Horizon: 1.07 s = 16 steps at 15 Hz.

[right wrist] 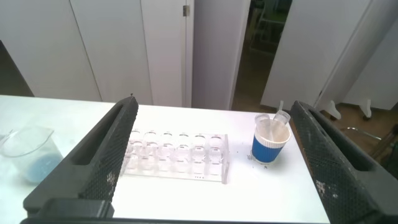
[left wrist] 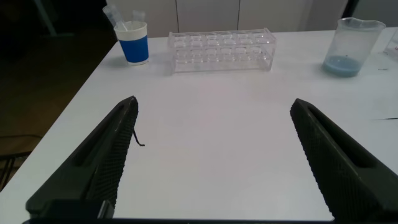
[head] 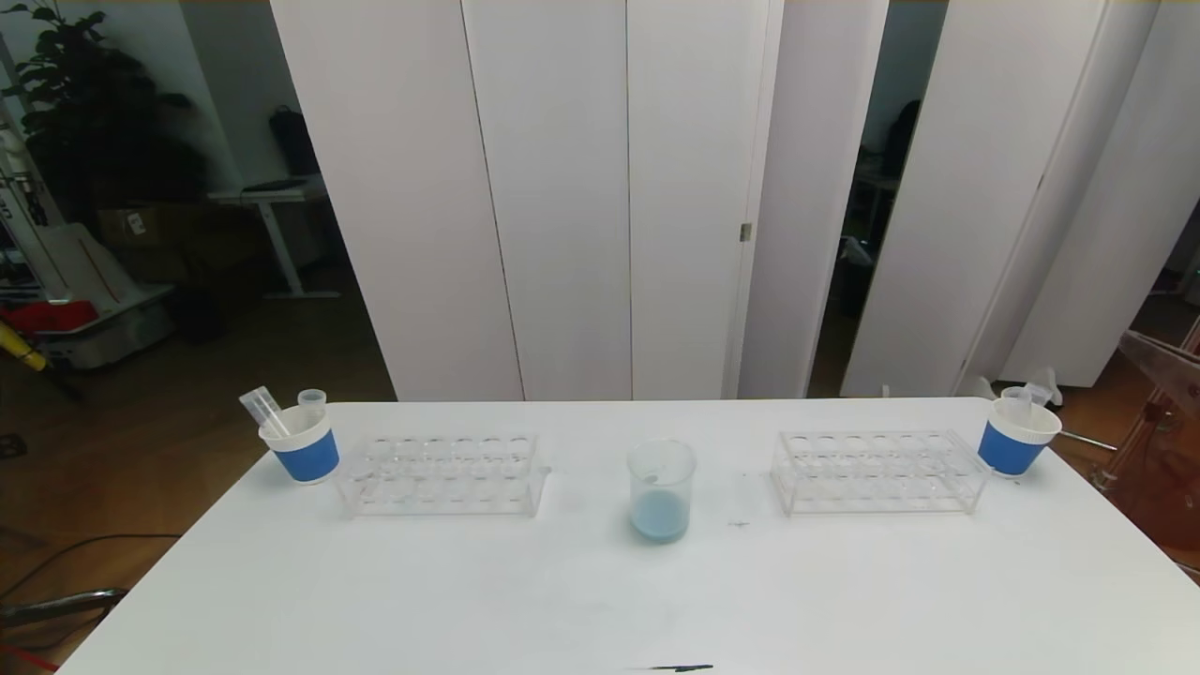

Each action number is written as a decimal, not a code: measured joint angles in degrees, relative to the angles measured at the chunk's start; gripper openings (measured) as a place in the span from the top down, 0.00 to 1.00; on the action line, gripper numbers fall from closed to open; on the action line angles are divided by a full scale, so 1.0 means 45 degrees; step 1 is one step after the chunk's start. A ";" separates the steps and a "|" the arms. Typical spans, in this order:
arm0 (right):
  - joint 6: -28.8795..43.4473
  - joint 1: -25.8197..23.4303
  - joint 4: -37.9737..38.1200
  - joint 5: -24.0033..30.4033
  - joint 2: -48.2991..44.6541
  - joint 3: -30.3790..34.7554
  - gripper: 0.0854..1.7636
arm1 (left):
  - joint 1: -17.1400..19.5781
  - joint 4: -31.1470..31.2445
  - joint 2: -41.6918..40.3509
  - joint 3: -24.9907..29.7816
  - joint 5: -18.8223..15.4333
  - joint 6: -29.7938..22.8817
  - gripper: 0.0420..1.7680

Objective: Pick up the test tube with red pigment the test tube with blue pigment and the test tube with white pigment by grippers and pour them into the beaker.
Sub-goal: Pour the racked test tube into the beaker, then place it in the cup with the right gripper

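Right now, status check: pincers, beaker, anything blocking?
Left pincer and right pincer open, holding nothing. Beaker upright mid-table, pale blue liquid inside. Both racks empty. Nothing blocking.

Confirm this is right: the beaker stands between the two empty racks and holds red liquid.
Not quite: the liquid in the beaker is pale blue, not red, as the head view shows. It does stand between the two empty racks.

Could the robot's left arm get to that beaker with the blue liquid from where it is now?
Probably yes: the left gripper is open, and only bare table lies between it and the beaker.
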 joint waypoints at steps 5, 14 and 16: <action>0.0195 0.0352 0.5342 0.0049 -0.5868 0.0398 0.01 | 0.0000 -0.0005 0.0000 0.0000 0.0000 0.0000 0.01; 0.1265 0.1826 0.7797 -0.2419 -1.1622 0.3134 0.01 | 0.0000 0.0000 0.0000 0.0000 0.0005 -0.0003 0.01; 0.1271 0.1831 0.7788 -0.2438 -1.2180 0.3896 0.01 | 0.0000 0.0005 0.0000 0.0000 0.0005 -0.0003 0.01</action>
